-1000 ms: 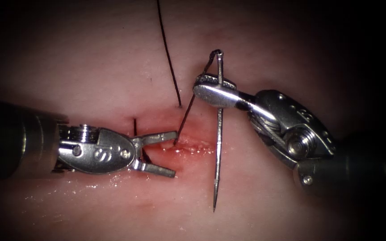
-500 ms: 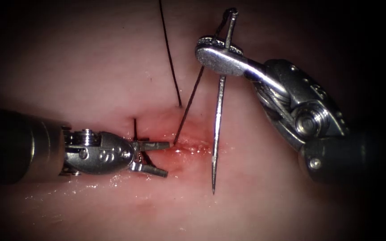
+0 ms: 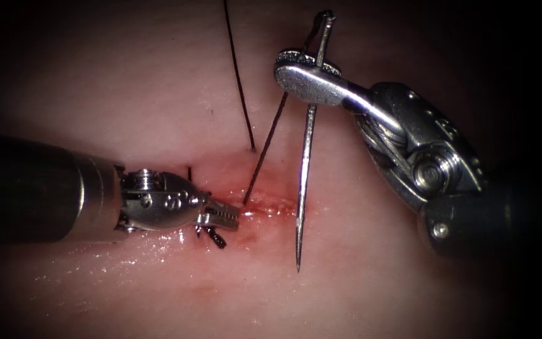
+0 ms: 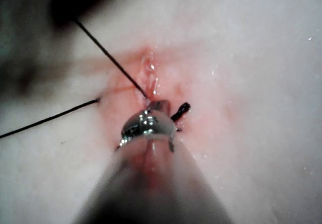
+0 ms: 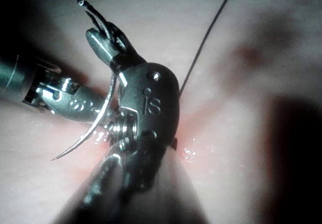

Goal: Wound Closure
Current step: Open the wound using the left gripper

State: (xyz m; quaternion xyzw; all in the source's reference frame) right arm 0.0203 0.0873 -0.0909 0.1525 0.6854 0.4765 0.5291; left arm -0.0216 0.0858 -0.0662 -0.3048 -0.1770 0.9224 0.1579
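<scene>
Holding the curved steel needle (image 3: 307, 150) near its swaged tail, the right arm's silver needle driver (image 3: 303, 78) keeps it clear above the pink pork tissue (image 3: 127, 88), point hanging just right of the reddened cut (image 3: 265, 204). The left arm's silver needle driver (image 3: 221, 220) has closed in on the cut's left end, jaws narrowed on the tissue at the cut's edge. Doing this well likely means a firm, gentle grip without tearing the edge.
</scene>
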